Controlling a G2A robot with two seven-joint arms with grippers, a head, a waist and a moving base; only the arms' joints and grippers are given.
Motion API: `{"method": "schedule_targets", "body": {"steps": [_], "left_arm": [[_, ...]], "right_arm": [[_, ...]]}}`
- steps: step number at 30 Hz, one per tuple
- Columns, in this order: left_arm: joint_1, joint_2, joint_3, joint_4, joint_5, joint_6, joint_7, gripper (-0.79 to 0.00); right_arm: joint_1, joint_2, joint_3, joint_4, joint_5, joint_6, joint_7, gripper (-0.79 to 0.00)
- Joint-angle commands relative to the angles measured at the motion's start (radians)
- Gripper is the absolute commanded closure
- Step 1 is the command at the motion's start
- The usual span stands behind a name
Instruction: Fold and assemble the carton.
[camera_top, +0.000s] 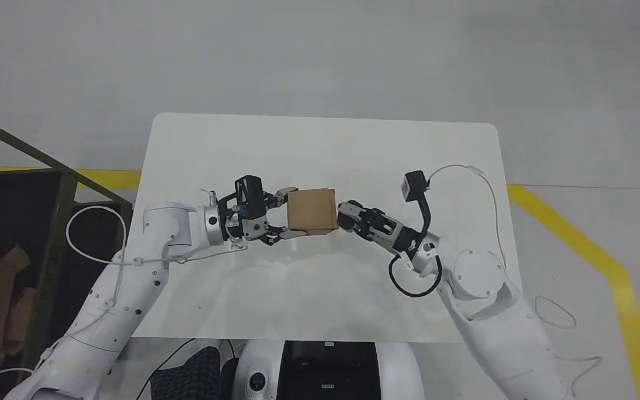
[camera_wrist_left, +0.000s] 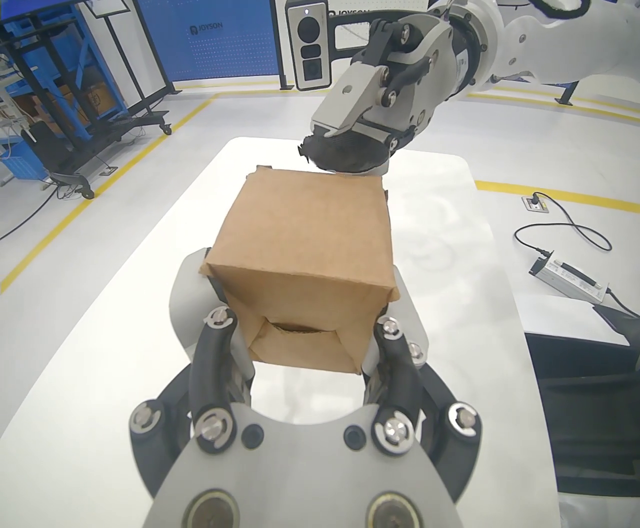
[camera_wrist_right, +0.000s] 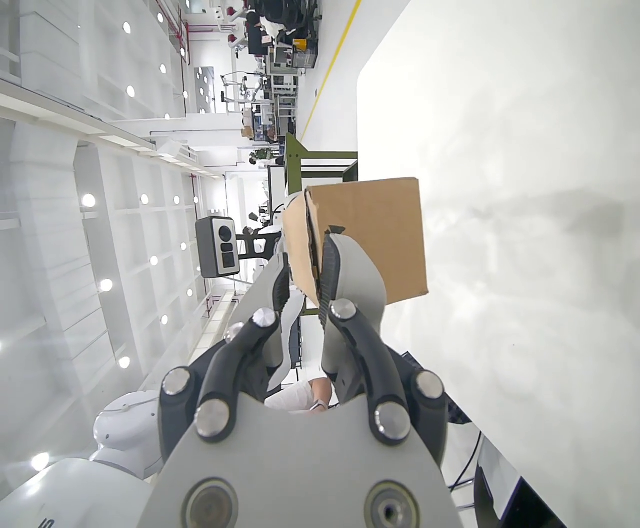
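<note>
Carton (camera_top: 311, 210), erected into a box, was held above the bench (camera_top: 420, 160); left tool (camera_top: 280, 214) clamped one end, flaps tucked; right tool (camera_top: 345, 213) was at the opposite end flap, closure there seemingly unfinished.

One brown carton (camera_top: 311, 210), one white table (camera_top: 250, 140), two sets of jaws, one cabled power brick (camera_wrist_left: 570, 276)
</note>
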Motion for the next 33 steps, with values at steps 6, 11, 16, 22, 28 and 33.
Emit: {"method": "schedule_targets", "body": {"steps": [6, 11, 16, 22, 28, 33], "left_arm": [[0.001, -0.001, -0.004, -0.002, -0.005, 0.002, -0.001, -0.391], [0.002, -0.001, -0.007, -0.006, -0.01, 0.003, -0.001, -0.388], [0.005, -0.001, -0.014, -0.007, -0.012, 0.001, -0.002, -0.379], [0.009, -0.001, -0.018, -0.011, -0.016, -0.001, -0.005, -0.369], [0.009, -0.002, -0.018, -0.013, -0.022, -0.001, -0.008, -0.369], [0.008, -0.003, -0.017, -0.012, -0.024, 0.001, -0.013, -0.369]], "right_arm": [[0.008, -0.003, -0.018, 0.005, 0.011, -0.004, 0.001, -0.089], [0.012, -0.005, -0.02, 0.01, 0.027, -0.01, -0.014, -0.099], [0.001, -0.003, 0.022, 0.005, 0.043, -0.019, -0.056, -0.043], [-0.009, -0.001, 0.041, 0.009, 0.037, -0.002, -0.077, 0.0], [0.02, -0.005, -0.007, 0.026, 0.008, 0.014, -0.051, 0.0], [0.031, -0.007, -0.021, 0.03, 0.013, 0.013, -0.039, 0.0]]}}
